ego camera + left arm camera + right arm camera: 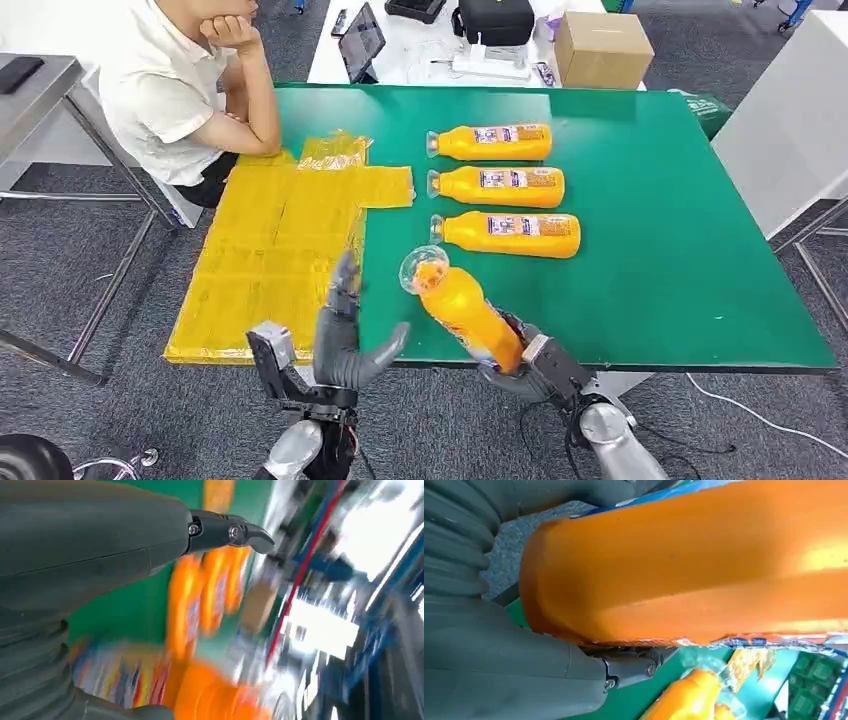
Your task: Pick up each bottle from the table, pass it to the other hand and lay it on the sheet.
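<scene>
Orange bottle (462,312) overhangs table (690,300) edge.

Orange bottles (497,142) carry blue-and-white labels; the surface (680,250) is green, the crinkled sheet (270,265) yellow, the robot hand (345,345) grey, the floor (60,270) grey.

Lower centre, the right hand (520,365) grips an orange bottle (462,310) tilted up-left; the left hand (345,340) stands open beside it. Three bottles (500,185) lie mid-counter (680,260), yellow sheet (270,260) left.
</scene>
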Controlling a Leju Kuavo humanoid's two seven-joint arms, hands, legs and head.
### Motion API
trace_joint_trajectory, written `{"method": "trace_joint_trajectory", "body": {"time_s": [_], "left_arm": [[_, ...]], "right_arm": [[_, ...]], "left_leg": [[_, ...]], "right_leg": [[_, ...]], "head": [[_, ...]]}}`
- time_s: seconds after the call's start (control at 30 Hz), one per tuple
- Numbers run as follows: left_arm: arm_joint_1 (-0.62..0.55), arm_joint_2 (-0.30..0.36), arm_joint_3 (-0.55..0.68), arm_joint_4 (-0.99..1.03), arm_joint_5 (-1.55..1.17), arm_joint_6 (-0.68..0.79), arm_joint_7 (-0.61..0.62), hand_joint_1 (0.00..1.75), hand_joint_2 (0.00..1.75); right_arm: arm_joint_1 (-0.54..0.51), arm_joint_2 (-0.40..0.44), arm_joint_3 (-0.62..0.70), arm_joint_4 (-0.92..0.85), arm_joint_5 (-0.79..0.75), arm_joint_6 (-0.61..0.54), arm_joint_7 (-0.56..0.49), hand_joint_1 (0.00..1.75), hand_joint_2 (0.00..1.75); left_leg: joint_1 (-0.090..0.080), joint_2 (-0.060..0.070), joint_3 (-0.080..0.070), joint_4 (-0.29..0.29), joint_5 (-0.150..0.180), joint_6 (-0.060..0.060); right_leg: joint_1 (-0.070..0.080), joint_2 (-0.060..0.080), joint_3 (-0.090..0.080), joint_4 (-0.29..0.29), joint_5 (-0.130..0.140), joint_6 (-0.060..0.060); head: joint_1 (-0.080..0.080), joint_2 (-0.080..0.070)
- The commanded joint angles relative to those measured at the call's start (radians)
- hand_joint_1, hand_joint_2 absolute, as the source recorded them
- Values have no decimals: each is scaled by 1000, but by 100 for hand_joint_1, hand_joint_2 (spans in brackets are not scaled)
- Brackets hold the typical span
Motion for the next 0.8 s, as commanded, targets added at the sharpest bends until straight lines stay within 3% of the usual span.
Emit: {"method": "trace_joint_trajectory", "body": {"time_s": [0.03,0.17,0.33,0.57,0.8], "left_arm": [[6,69,-45,22,158,-195,156,0,175],[-12,59,-42,30,130,-154,125,0,175],[-45,46,-42,98,135,-97,175,0,175],[-138,-1,-23,208,40,125,125,0,175],[-173,-17,1,214,132,53,135,0,175]], "right_arm": [[-121,73,145,107,8,-30,9,175,175],[-136,68,175,113,17,-51,22,175,175],[-161,83,225,129,51,-82,40,175,175],[-170,116,319,146,131,-184,70,175,175],[-186,140,390,179,118,-201,72,175,175]], "left_leg": [[0,9,6,-2,-2,1],[0,5,4,-1,-1,1],[0,3,3,-1,0,1],[1,4,5,-2,-1,1],[0,1,1,0,0,1]], "right_leg": [[1,7,2,-2,1,-4],[1,3,2,-1,0,-3],[1,2,1,-1,0,-2],[2,1,4,-2,0,-5],[1,0,0,0,0,-2]], "head": [[0,0],[0,0],[0,0],[0,0],[0,0]]}}
